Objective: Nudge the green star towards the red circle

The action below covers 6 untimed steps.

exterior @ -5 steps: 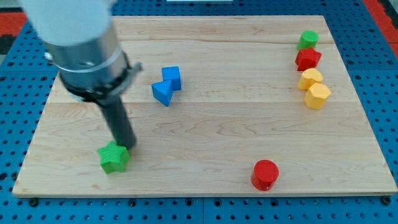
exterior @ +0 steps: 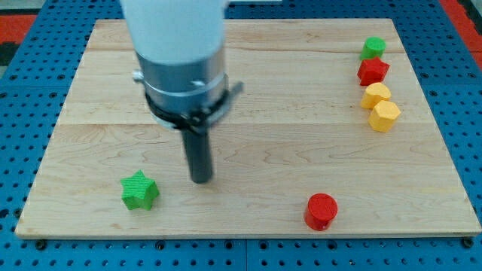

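Pale wood-grain board (exterior: 286,143) is lying on blue pegboard; my tip (exterior: 201,179), a plain clawless rod, is standing between green star (exterior: 139,191) and red circle (exterior: 321,211), touching neither.

The arm is a wide white cylinder above a grey metal collar ringed by a black clamp; from the clamp a straight dark rod runs down to my tip (exterior: 201,179).

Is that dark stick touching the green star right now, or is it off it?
Off it. My tip rests on bare wood to the view's right of the green star, with a clear strip of board between them.
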Each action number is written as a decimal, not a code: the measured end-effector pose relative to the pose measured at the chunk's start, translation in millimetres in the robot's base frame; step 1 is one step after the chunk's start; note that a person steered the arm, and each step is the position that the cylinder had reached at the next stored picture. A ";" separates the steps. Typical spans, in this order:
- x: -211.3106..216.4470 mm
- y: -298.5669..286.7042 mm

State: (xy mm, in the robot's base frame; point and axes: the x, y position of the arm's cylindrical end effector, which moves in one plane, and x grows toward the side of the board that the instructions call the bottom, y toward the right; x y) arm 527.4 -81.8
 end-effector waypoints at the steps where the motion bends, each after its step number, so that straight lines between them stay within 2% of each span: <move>1: -11.4 -82.4; 2: 28.6 -100.1; 3: 39.6 -27.9; 4: 32.3 -24.2; 5: -48.5 19.3; 6: -73.8 116.9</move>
